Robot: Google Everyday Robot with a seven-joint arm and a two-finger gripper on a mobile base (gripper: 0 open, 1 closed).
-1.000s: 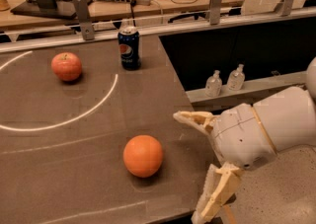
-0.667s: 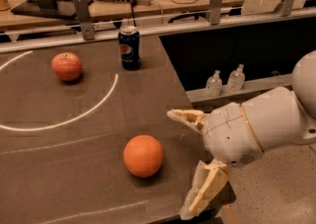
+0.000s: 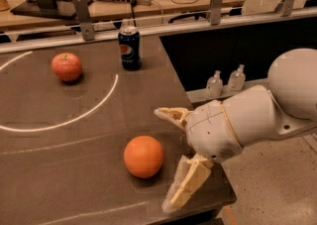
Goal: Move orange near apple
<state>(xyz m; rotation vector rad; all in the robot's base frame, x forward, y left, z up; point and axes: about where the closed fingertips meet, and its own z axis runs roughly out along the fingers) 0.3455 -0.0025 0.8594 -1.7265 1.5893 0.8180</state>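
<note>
The orange is a round, evenly bright-orange fruit on the dark table, near its front right corner. The apple is reddish with a dimpled top and sits far back on the left. My gripper is just right of the orange, open, with one finger behind and above the fruit and the other in front of it. The fingers do not touch the orange. The white arm comes in from the right.
A blue Pepsi can stands upright at the back, right of the apple. A white arc is painted on the tabletop. The table's right edge is under my wrist. Two small bottles stand on a ledge beyond it.
My gripper has moved left over the table's right edge toward the orange, staying open. The orange, apple and can have not moved.
</note>
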